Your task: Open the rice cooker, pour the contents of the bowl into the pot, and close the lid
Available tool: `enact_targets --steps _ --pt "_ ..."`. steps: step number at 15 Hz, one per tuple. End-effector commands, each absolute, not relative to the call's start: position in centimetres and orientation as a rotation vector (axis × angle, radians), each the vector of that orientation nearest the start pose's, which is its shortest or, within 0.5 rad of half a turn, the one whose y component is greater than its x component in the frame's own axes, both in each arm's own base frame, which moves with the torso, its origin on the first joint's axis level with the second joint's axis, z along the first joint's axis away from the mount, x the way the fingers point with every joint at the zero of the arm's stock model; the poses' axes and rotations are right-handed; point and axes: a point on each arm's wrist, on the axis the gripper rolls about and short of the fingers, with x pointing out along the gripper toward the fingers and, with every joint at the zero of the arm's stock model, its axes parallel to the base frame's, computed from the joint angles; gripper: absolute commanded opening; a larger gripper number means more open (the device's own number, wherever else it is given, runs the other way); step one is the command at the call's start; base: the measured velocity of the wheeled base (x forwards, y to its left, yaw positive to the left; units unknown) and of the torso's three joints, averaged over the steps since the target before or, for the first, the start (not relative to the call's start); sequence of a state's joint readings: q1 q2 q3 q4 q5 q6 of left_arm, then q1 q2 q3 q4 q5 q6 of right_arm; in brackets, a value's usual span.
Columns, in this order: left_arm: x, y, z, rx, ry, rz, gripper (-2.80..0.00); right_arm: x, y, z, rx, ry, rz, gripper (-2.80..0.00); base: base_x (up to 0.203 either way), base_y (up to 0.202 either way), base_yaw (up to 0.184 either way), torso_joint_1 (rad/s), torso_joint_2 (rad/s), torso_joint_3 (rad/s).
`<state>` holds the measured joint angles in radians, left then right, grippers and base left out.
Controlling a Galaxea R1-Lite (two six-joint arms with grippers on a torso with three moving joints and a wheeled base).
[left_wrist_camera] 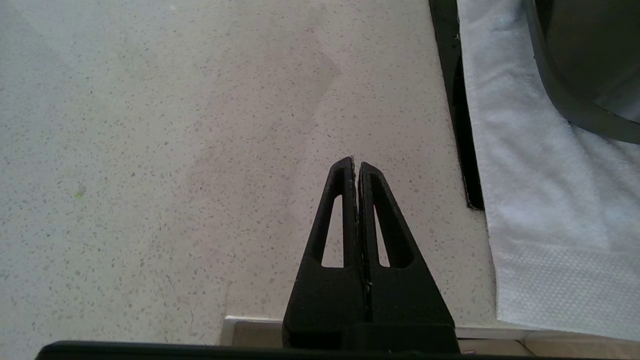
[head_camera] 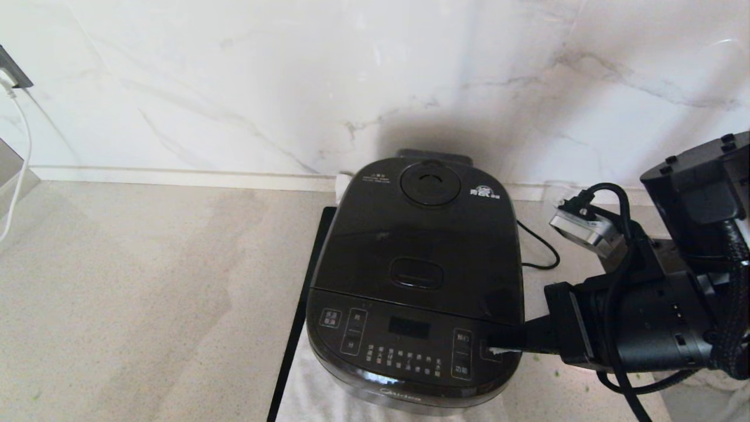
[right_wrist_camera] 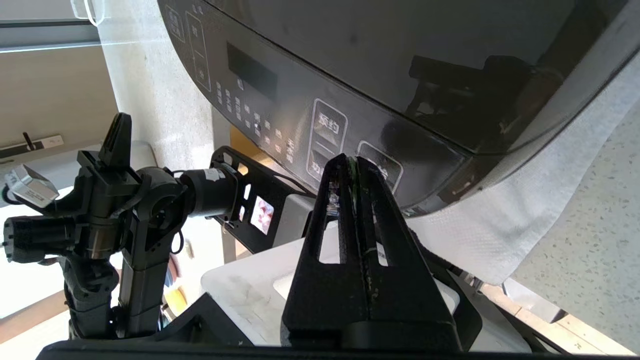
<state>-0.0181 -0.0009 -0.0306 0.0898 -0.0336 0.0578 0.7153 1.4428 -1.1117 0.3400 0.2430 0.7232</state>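
The black rice cooker stands on the counter with its lid down, so the pot is hidden. The bowl and its contents are out of view. My right gripper is shut, its tips against the front right corner of the button panel, beside the outermost button. A thin green smear sits between its fingers. My left gripper is shut and holds nothing. It hangs over bare counter just left of the cooker's base.
A white towel lies under the cooker on a black mat. The power cord loops behind the cooker on the right. The marble wall stands close behind. A white cable hangs at the far left.
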Motion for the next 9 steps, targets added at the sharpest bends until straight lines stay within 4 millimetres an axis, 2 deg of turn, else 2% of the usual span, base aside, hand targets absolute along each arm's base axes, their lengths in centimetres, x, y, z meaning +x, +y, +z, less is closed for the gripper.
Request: enact_targets --steps 1,9 --pt "-2.56 -0.03 7.46 0.058 0.055 -0.054 -2.8 17.25 15.72 24.76 0.484 0.985 0.637 -2.8 0.0 0.0 0.0 0.0 0.0 0.0" --pt "-2.55 -0.03 7.46 0.058 0.057 -0.054 -2.8 17.7 15.68 24.7 0.5 0.966 0.644 -2.8 0.0 0.0 0.0 0.0 0.0 0.0"
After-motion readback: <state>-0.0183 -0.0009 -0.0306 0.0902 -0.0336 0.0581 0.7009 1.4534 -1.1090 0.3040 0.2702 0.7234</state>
